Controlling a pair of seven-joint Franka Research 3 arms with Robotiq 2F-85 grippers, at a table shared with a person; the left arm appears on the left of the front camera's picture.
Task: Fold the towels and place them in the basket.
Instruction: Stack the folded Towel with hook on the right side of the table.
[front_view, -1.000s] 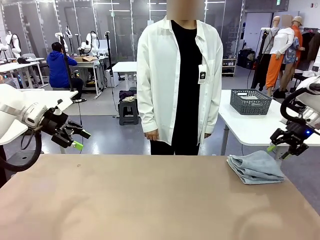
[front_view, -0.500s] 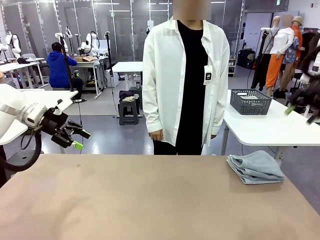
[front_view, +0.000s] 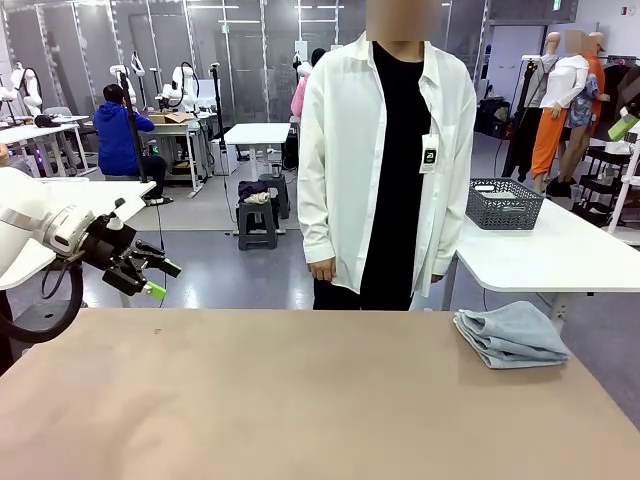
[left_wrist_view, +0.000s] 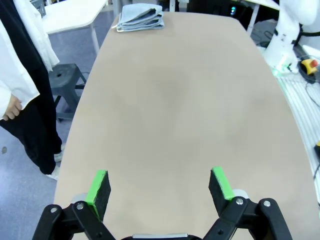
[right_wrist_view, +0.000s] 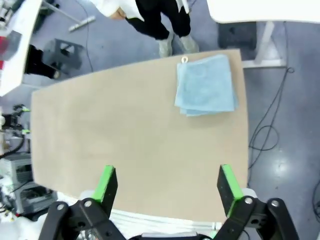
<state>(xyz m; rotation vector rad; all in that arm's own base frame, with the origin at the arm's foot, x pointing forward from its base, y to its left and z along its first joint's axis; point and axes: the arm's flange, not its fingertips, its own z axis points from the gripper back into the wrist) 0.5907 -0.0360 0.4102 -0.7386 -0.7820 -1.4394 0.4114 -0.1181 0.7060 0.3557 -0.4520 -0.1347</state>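
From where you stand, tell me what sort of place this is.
Most likely a robotics lab or data-collection hall. Other white robot arms stand on work tables behind the person, and a folded towel and a mesh basket are set out as test props.

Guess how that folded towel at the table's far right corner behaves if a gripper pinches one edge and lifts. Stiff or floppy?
Probably floppy: the towel is soft cloth lying in loose layers with sagging, uneven edges, so a one-edge pinch would likely let the fold fall open. It looks light for its bulk. The terry surface should grip the green pads rather than slip.
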